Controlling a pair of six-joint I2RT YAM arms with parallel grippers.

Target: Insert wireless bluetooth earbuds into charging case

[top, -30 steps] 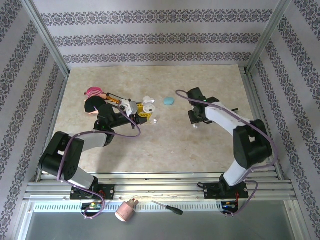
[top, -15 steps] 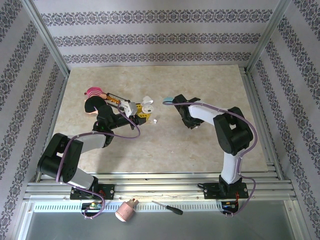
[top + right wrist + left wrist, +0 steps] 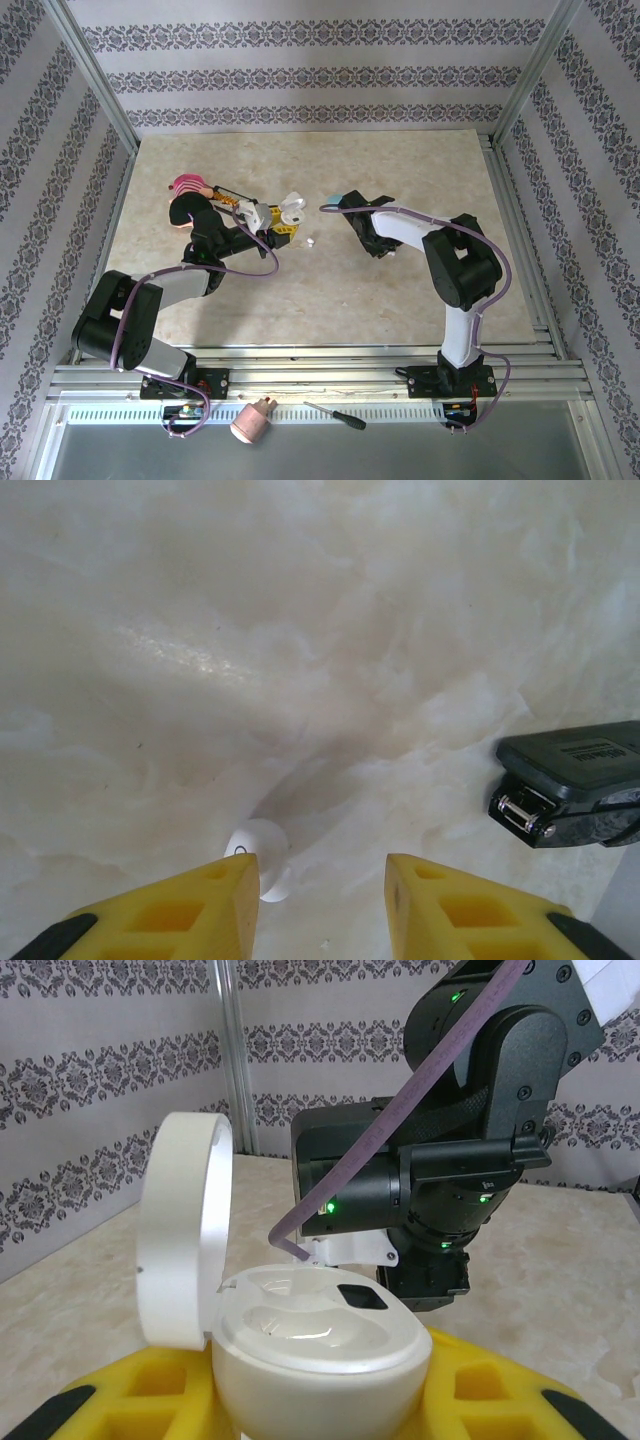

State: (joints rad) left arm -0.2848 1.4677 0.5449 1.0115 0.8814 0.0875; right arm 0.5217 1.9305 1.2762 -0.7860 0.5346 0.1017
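From above, my left tool (image 3: 284, 216) is clamped on the white pebble-shaped plastic charging case (image 3: 294, 205) over the beige marble counter (image 3: 400, 160). A tiny white bud (image 3: 312, 241) lies near it.

At my left wrist, the case sits between yellow fingers (image 3: 480, 1400), its round lid (image 3: 185, 1230) standing open.

At my right wrist, my right tool (image 3: 320, 880) is partly open. A glossy white earbud (image 3: 258, 865) lies on the counter at one fingertip.
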